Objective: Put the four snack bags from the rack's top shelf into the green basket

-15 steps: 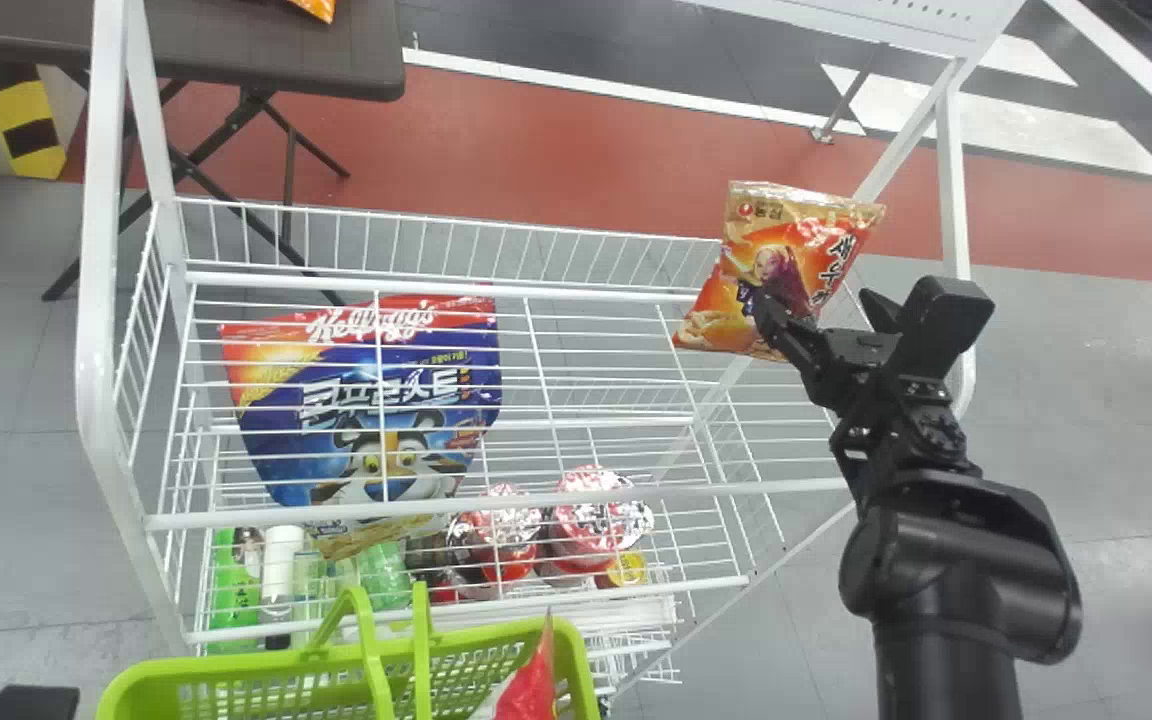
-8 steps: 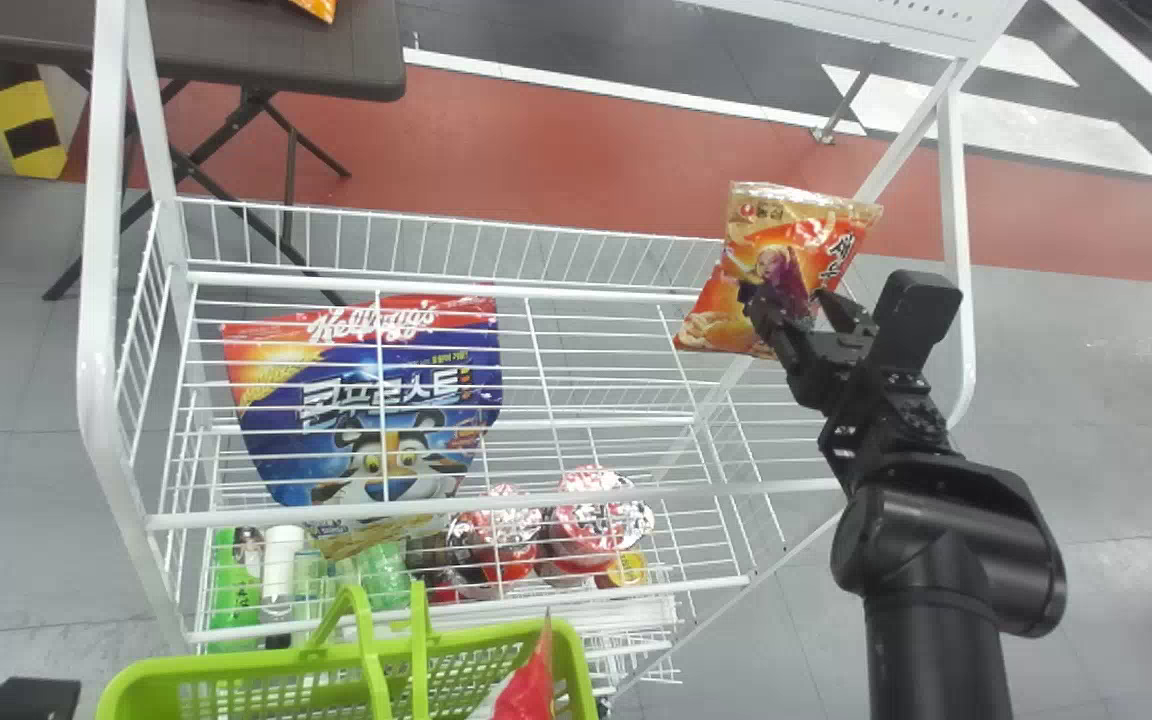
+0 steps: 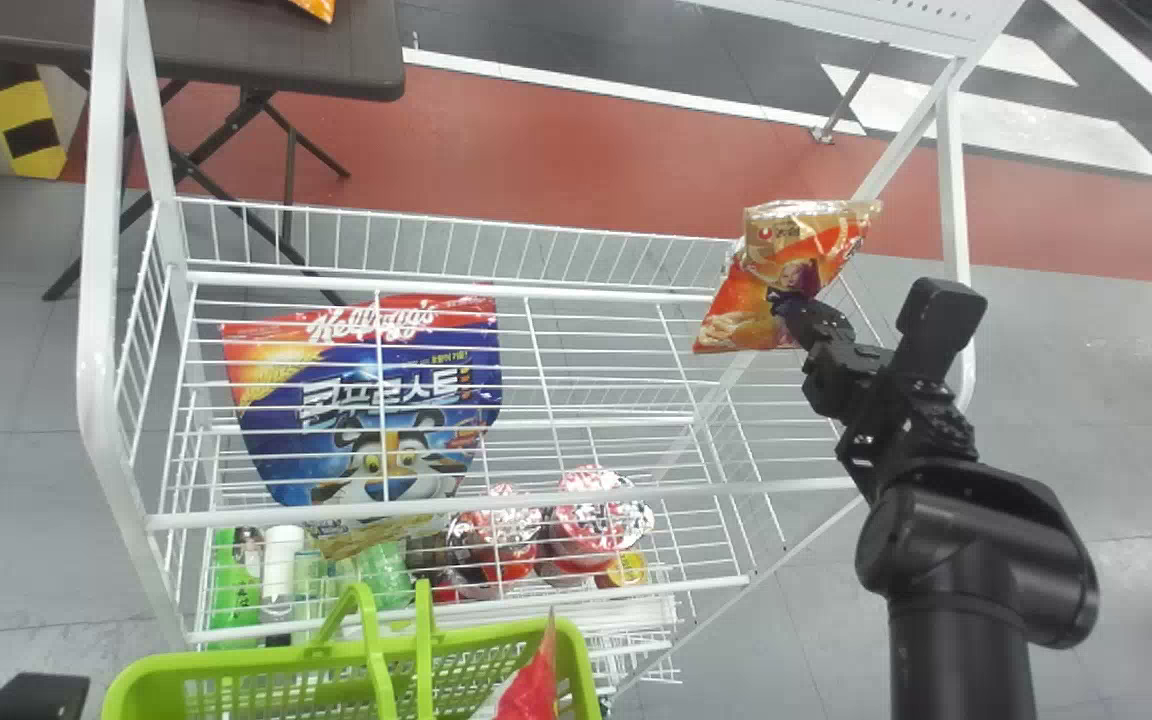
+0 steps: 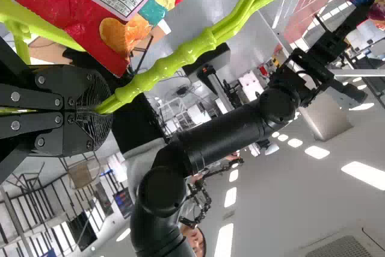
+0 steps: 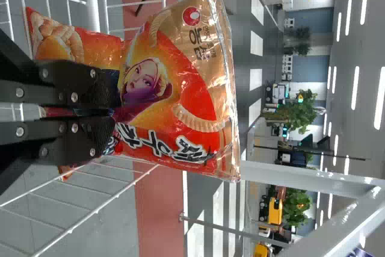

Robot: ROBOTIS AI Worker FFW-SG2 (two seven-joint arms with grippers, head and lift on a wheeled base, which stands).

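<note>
Snack bag (image 5: 174, 82) is pinched in the right tool (image 5: 113, 111) at the far right corner of the rack (image 3: 616, 293). Green basket (image 3: 266, 660), handle (image 4: 174, 58) clasped by the left tool (image 4: 99, 110), is sited leftward, on the near side; diagonal carry is required.

Lettering on blue bag (image 3: 281, 462), on orange bag (image 5: 198, 100)

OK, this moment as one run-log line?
right gripper: pinching orange snack bag at right back corner of rack | left gripper: clamped on handle of green basket | red bag: inside basket
</note>
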